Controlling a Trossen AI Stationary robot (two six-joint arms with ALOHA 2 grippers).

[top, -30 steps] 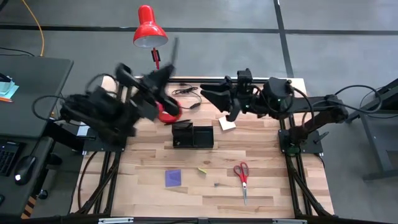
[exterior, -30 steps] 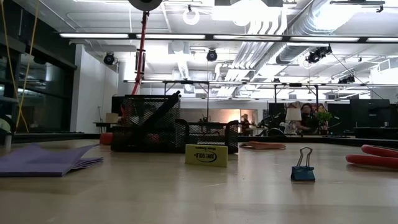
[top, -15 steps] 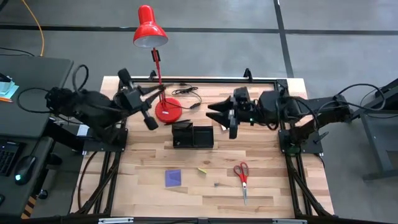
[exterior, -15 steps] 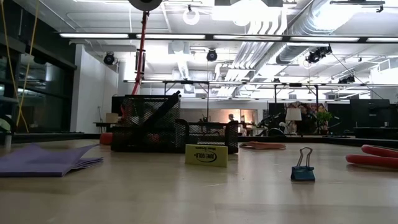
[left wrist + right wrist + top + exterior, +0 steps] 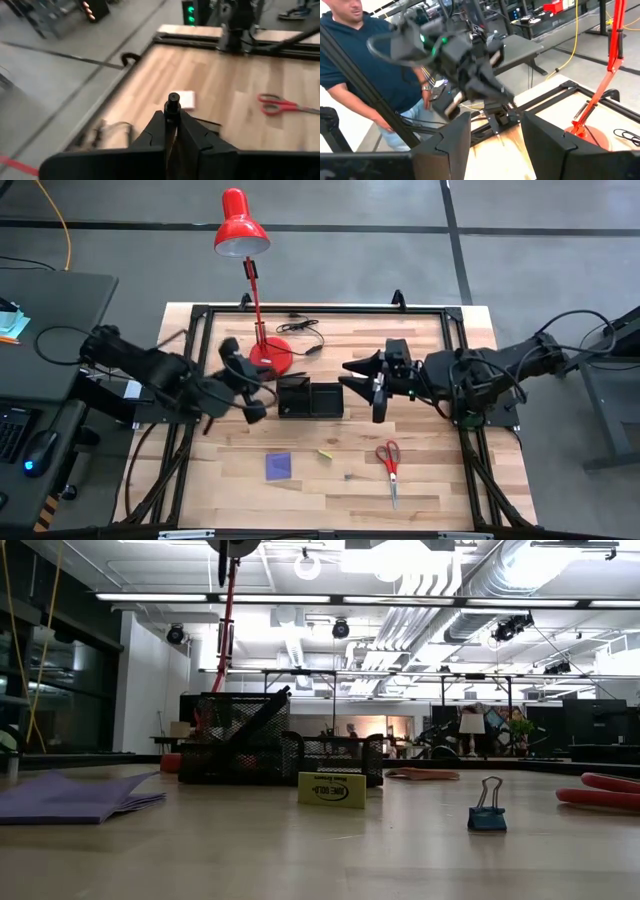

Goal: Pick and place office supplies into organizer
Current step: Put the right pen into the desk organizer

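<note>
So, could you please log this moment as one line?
left claw: shut on pen | right claw: open, empty | organizer: between them

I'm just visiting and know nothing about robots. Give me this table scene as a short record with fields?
Left gripper: shut, gripping a thin dark pen, left of the organizer
Right gripper: open, empty, right of the organizer
Organizer: black, mid-table
Scissors: red-handled, flat on the table's near side
Purple note pad: lying near the front
Lamp: red, behind the organizer
</note>
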